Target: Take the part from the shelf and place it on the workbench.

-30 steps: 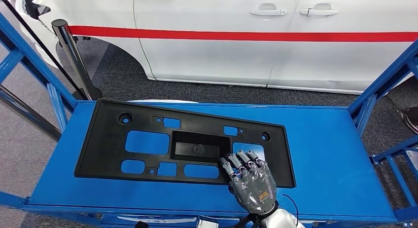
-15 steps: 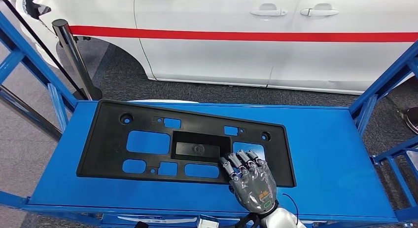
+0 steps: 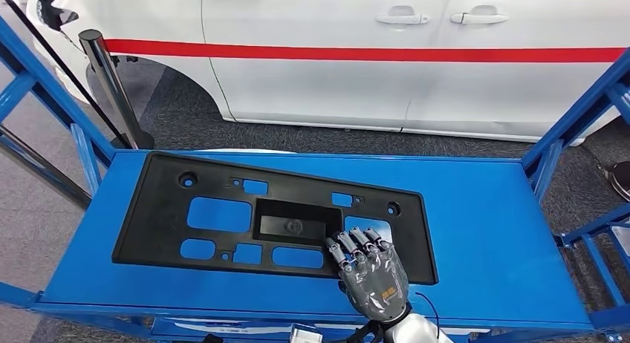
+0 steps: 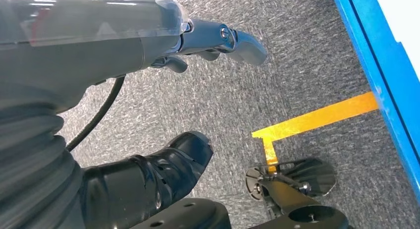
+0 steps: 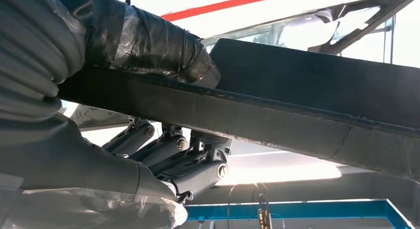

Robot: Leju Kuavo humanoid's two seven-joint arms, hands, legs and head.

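Part [image 3: 223,217] shifted leftward, edge between right fingers [image 3: 356,243].

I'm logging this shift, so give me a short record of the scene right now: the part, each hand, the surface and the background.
part: black plastic panel with cut-outs, over the blue shelf top
right hand: grips the panel's near edge, thumb on one face, fingers on the other
left hand: hangs over grey carpet, holds nothing, fingers apart
background: white car with a red stripe
task state: panel not yet on a workbench
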